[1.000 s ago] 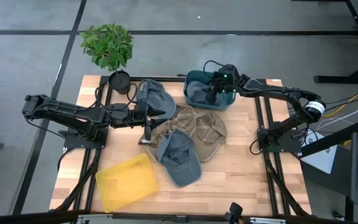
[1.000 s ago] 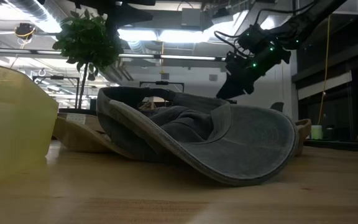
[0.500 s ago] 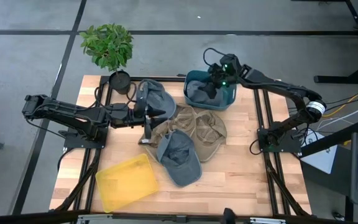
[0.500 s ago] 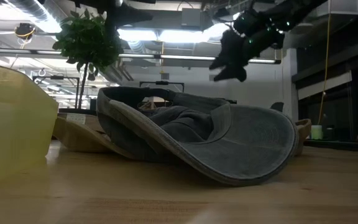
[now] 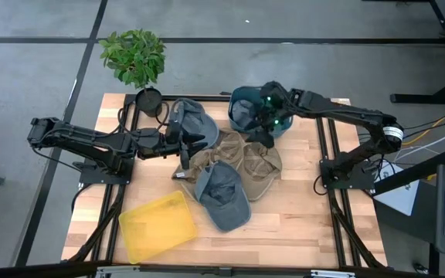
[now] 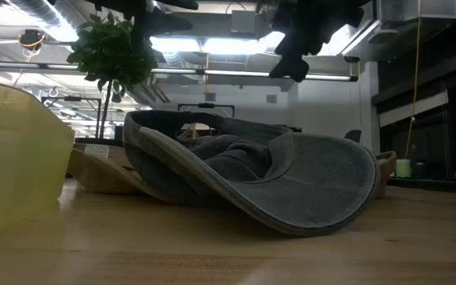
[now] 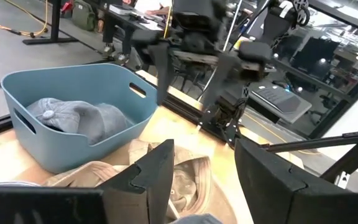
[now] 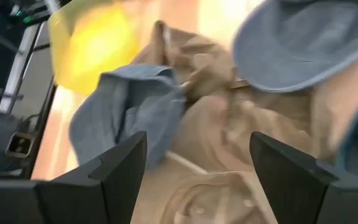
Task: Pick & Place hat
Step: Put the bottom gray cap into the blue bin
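My left gripper [image 5: 202, 141] reaches level from the table's left and is part open and empty above a blue-grey hat [image 5: 193, 116] that lies at the table's far middle. My right gripper [image 5: 264, 133] hangs wide open, its fingers [image 8: 120, 171] empty, by the near rim of the teal bin [image 5: 283, 123] and over two tan hats [image 5: 249, 162] that lie on the table. A grey hat [image 7: 73, 115] lies inside the bin [image 7: 17, 93]. Another blue-grey hat [image 5: 224, 197] lies on the boards, partly on the tan ones. My left gripper is empty over the far blue-grey hat, the fingers level and pointing toward the table's right. The hat spreads to the far side of the fingers, on the table. No hat is between the fingers.
A yellow tray [image 5: 157, 225] sits at the near left. A potted plant [image 5: 135, 58] stands at the far left corner. In the low view the nearer blue-grey hat [image 6: 252, 182] on the table fills the middle, with my right gripper [image 6: 291, 55] high above it.
My right gripper has risen out of the teal bin and swung toward the table's near side and left, tipping up toward level. It now hangs over the tan hats. The grey hat stays in the bin.
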Robot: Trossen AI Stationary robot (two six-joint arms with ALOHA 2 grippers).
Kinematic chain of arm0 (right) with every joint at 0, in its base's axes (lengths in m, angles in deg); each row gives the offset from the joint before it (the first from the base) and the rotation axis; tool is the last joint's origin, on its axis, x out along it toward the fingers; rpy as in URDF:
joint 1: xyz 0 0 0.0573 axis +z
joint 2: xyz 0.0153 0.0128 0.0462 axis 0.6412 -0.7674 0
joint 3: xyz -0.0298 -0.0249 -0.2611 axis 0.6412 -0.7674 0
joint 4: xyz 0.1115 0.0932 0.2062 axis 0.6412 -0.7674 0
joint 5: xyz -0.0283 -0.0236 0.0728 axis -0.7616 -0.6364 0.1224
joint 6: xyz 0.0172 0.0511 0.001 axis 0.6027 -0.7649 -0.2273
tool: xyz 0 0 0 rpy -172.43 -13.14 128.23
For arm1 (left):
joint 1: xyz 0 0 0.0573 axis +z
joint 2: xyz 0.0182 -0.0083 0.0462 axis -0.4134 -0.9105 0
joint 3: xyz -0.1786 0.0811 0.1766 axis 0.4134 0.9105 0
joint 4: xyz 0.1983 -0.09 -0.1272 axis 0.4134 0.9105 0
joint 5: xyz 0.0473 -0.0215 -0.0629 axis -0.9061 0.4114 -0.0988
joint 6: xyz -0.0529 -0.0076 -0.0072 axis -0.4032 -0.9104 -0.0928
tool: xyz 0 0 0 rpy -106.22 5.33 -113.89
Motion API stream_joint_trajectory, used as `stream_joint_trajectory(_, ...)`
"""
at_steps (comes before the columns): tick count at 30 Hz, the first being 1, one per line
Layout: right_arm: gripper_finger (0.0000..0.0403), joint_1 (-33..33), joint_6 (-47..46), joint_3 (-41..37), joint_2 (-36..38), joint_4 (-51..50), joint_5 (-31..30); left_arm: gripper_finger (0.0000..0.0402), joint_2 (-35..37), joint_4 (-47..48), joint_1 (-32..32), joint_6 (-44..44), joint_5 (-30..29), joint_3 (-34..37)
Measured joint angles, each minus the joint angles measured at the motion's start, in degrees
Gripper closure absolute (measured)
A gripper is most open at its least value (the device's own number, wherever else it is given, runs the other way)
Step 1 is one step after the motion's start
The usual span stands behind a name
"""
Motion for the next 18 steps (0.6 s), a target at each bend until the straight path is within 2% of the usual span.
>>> stream_joint_trajectory(3,0.0121,3.5,0.1,0.0,0.0,0.0,-1.4,0.0239,0.0,0.1,0.0,0.0,0.9,0.0)
stream_joint_trajectory(12,0.0121,14.3,-1.8,0.0,0.0,0.9,-21.2,0.0241,0.0,6.7,0.0,-4.3,2.7,0.0)
stream_joint_trajectory(18,0.0121,17.5,-8.9,0.0,-1.1,3.7,-27.4,0.0241,0.0,11.9,0.0,-5.5,7.6,0.0)
